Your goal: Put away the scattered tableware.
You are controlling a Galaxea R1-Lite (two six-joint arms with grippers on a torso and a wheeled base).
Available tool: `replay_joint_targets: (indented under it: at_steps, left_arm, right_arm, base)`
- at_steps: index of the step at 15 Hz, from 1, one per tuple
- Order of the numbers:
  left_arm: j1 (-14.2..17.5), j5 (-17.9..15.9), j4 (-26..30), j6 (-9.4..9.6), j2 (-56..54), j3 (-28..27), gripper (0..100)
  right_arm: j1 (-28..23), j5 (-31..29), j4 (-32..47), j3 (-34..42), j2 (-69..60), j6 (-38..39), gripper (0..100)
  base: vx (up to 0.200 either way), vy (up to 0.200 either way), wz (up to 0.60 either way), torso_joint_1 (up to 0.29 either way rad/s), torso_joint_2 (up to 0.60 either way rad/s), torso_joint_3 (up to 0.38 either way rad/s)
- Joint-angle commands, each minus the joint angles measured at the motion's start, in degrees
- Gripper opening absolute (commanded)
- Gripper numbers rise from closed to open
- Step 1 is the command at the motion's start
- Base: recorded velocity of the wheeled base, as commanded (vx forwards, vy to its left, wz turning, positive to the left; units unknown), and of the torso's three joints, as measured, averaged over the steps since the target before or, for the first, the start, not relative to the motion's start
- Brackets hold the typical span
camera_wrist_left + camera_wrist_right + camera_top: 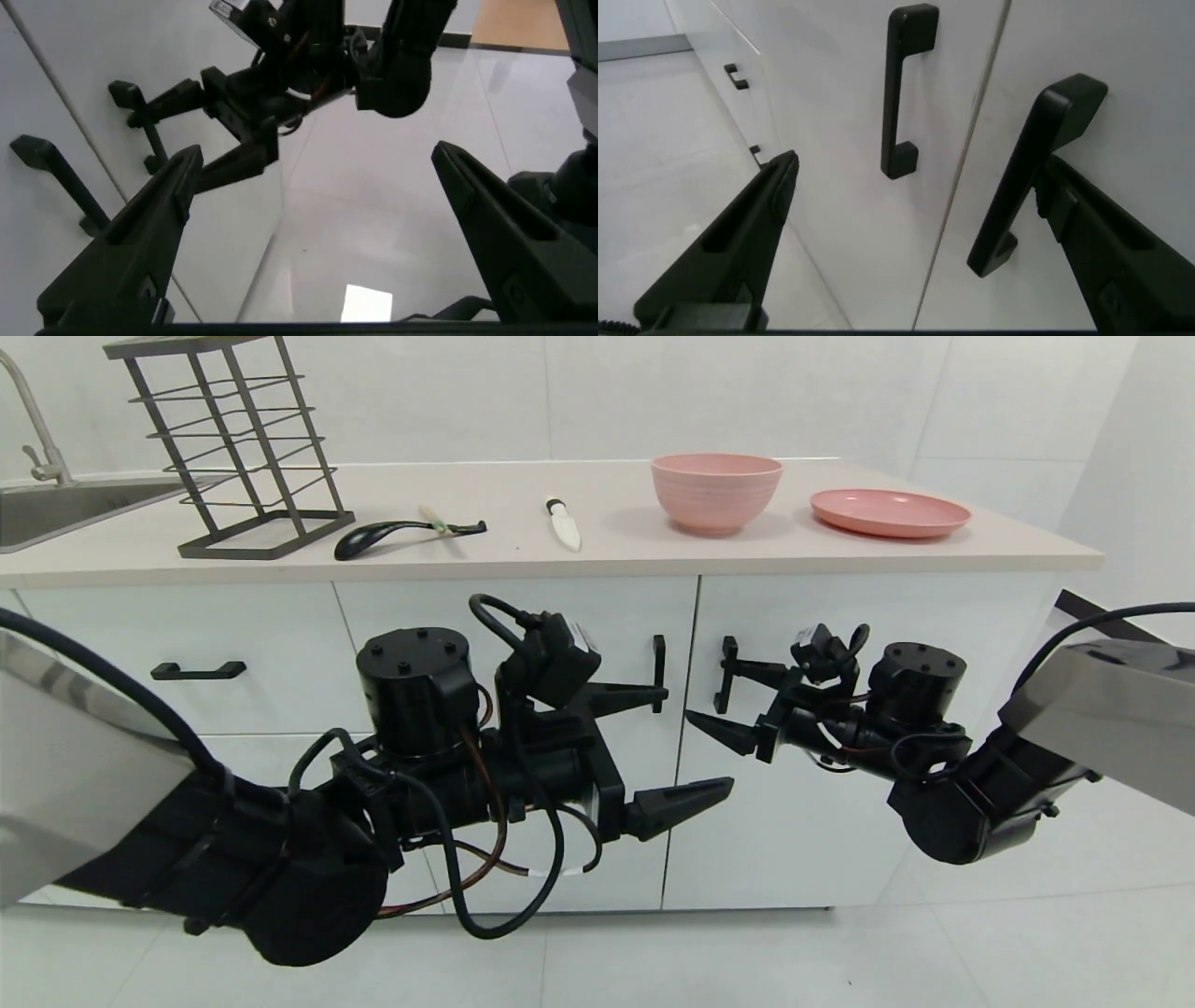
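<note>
Pink tableware, a bowl (716, 490) and a plate (890, 511), sits at the right end of the counter (607, 549). A black spoon (373, 535) and a white knife (563, 523) lie nearer the wire rack (233, 439), well apart from both arms.

The left gripper (693, 737) and right gripper (709, 695) hang low before the cabinet doors (523, 616), jaws spread, holding nothing.

Step in hand, by judgement: approach.
- Keep low and pull the right cabinet door open first.
- Descend on no item until the door is open.
- Keep one finger of the right gripper behind the door handle to pull it.

Containers: the rack and plate hold nothing; the bowl interior is hidden.
</note>
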Motion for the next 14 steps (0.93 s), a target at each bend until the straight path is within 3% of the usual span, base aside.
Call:
replay_joint_targets:
  at_steps: [1,8,12,14]
  left_arm:
    - [0.41,0.17,-1.64,0.01,3.23,-2.44,100]
    - [0.85,0.61,-2.35,-0.16,8.68,-9.56,100]
    - [1.29,0.7,-2.26,-0.16,12.2,-14.3,100]
    - [1.29,4.22,-2.0,-0.51,13.6,-16.41,100]
  right_arm:
    - [0.06,1.23,-1.16,0.16,0.63,-0.01,100]
    - [-0.21,9.58,-8.11,7.63,0.99,0.78,100]
    - [-0.47,12.66,-12.59,21.26,-4.55,0.78,100]
    - [-0.73,13.89,-12.59,27.32,-8.59,0.52,100]
  base:
    - [0.0,0.0,0.0,0.0,0.0,0.0]
    - [0.0,0.0,0.0,0.0,0.0,0.0]
    - [0.0,0.0,0.0,0.0,0.0,0.0]
    - [0.0,0.0,0.0,0.0,0.0,0.0]
